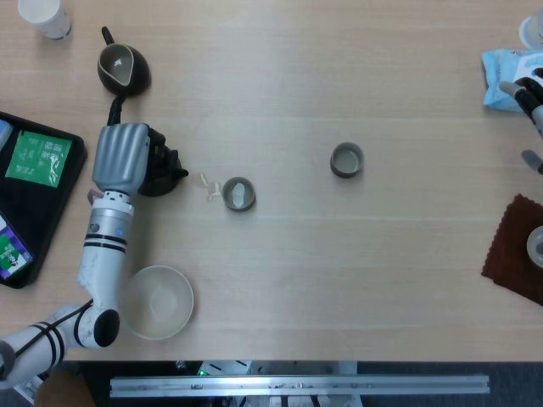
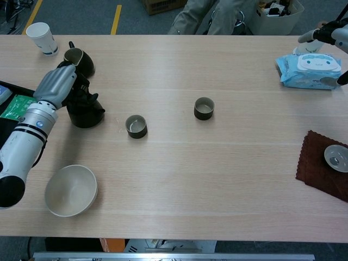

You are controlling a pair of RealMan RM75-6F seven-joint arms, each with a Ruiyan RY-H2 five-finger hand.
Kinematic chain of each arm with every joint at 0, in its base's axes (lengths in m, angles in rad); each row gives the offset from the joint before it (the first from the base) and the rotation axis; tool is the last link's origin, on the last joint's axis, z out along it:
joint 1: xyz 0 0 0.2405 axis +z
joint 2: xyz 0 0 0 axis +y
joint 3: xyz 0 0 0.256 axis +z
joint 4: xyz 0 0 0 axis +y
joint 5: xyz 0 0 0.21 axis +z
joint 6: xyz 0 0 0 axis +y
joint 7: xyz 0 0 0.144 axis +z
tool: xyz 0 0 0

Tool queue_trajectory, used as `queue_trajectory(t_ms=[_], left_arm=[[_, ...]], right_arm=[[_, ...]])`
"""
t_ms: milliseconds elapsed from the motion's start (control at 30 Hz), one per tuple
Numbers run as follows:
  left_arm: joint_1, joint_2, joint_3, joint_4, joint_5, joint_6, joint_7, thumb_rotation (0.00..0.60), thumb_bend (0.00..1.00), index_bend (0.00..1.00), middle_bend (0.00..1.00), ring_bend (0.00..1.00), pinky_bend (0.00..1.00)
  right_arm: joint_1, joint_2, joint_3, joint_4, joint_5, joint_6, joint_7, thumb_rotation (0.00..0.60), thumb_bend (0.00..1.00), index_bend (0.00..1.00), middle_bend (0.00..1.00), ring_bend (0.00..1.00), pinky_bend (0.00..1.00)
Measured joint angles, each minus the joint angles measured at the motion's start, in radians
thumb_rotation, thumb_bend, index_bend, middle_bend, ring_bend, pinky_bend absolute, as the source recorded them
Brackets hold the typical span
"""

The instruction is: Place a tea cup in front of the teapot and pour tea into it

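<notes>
My left hand (image 1: 124,158) (image 2: 55,87) grips the dark teapot (image 1: 163,170) (image 2: 87,112), which stands upright on the table at the left. Its spout points right toward a small dark tea cup (image 1: 238,194) (image 2: 136,126) a short way off, with pale liquid showing inside. A few pale drops (image 1: 208,184) lie on the table between teapot and cup. A second tea cup (image 1: 346,159) (image 2: 204,108) stands further right near the table's middle. My right hand (image 1: 531,100) (image 2: 329,35) hovers at the far right edge, fingers apart, holding nothing.
A dark pitcher (image 1: 124,68) (image 2: 79,56) and a paper cup (image 1: 47,17) (image 2: 42,37) stand behind the teapot. A pale bowl (image 1: 158,302) (image 2: 71,190) sits front left beside a black tray (image 1: 38,216). At right lie a blue wipes pack (image 2: 311,69) and a brown cloth (image 2: 318,168) with a metal lid (image 2: 336,157).
</notes>
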Motion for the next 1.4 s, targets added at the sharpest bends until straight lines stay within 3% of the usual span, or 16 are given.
queue_trajectory(t_ms=[467, 700, 867, 1133, 1400], left_arm=[[0.019, 0.017, -0.002, -0.017, -0.028, -0.023, 0.006, 0.600, 0.33, 0.79, 0.78, 0.62, 0.06], [0.023, 0.038, -0.007, -0.055, -0.058, -0.048, 0.030, 0.597, 0.33, 0.69, 0.66, 0.51, 0.06], [0.025, 0.063, -0.015, -0.099, -0.086, -0.066, 0.053, 0.556, 0.33, 0.59, 0.58, 0.45, 0.06], [0.028, 0.086, -0.020, -0.143, -0.098, -0.070, 0.059, 0.513, 0.33, 0.52, 0.50, 0.42, 0.06], [0.027, 0.105, -0.025, -0.177, -0.107, -0.076, 0.054, 0.492, 0.33, 0.45, 0.40, 0.31, 0.06]], right_arm=[[-0.006, 0.004, 0.000, -0.008, -0.005, 0.012, -0.010, 0.600, 0.23, 0.15, 0.18, 0.08, 0.09], [-0.007, 0.007, 0.002, -0.017, -0.002, 0.017, -0.019, 0.600, 0.23, 0.15, 0.18, 0.08, 0.09], [-0.009, 0.008, 0.002, -0.021, 0.001, 0.019, -0.022, 0.600, 0.23, 0.15, 0.18, 0.08, 0.09], [-0.010, 0.011, 0.005, -0.025, 0.001, 0.022, -0.022, 0.600, 0.23, 0.15, 0.18, 0.08, 0.09], [-0.011, 0.014, 0.006, -0.028, 0.002, 0.023, -0.021, 0.600, 0.23, 0.15, 0.18, 0.08, 0.09]])
